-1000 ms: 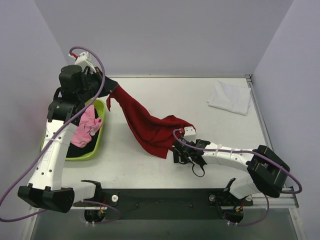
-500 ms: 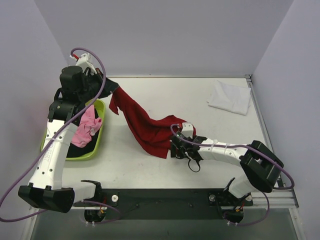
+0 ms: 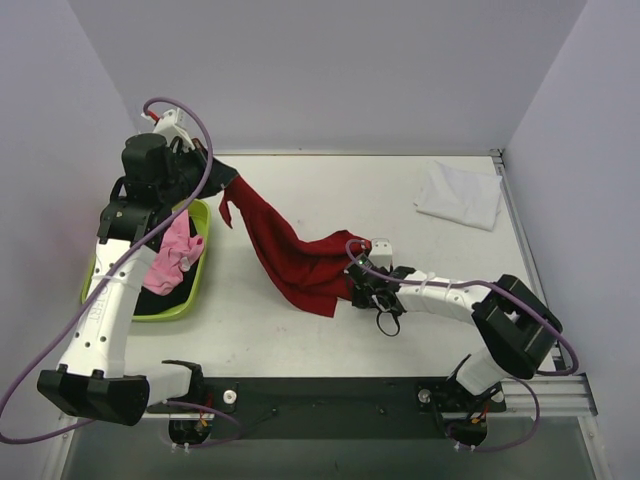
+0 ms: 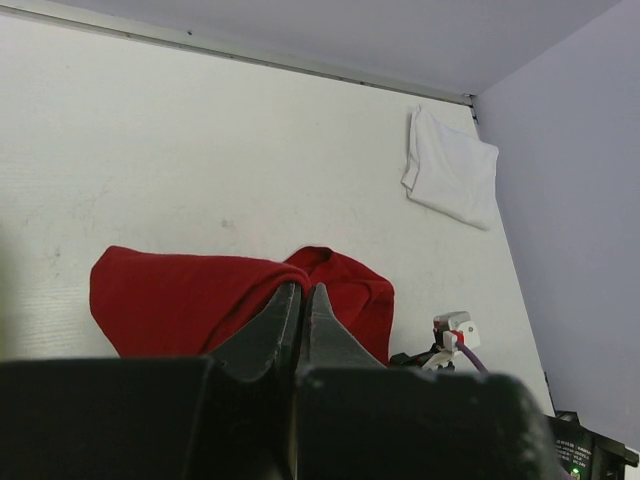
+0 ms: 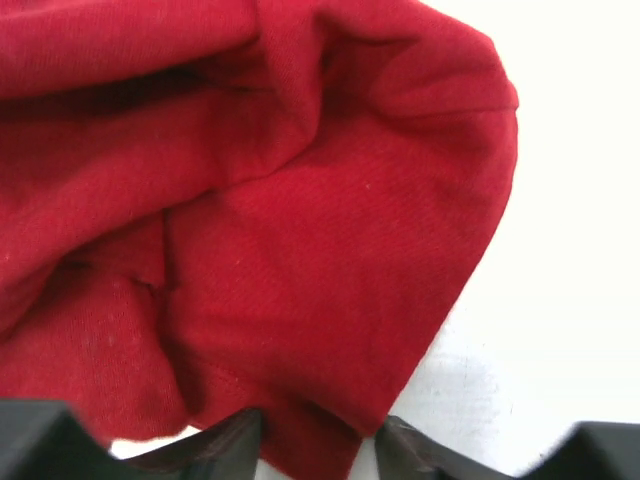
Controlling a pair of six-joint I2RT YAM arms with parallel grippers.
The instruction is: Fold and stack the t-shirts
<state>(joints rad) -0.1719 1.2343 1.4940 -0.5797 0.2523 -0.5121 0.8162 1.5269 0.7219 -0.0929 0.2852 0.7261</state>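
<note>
The deep red t-shirt (image 3: 290, 250) hangs slanted from my left gripper (image 3: 222, 180), which is shut on its upper corner high above the table's far left. Its lower end rests bunched on the table. In the left wrist view the shut gripper (image 4: 303, 292) pinches the red cloth (image 4: 170, 290). My right gripper (image 3: 358, 285) is low at the shirt's lower right edge. In the right wrist view it (image 5: 318, 445) is open, with the red hem (image 5: 300, 250) lying between its fingers. The white t-shirt (image 3: 460, 195) lies folded at the back right. The pink t-shirt (image 3: 175, 250) lies on the black one (image 3: 165, 295).
The lime-green tub (image 3: 197, 285) holding the pink and black shirts stands at the left edge, under my left arm. The white folded shirt also shows in the left wrist view (image 4: 452, 170). Walls close the table on three sides.
My right gripper has moved slightly toward the back, at the red shirt's lower edge, so the hem now lies between its fingers. My left gripper still holds the upper corner, almost in the same place.
</note>
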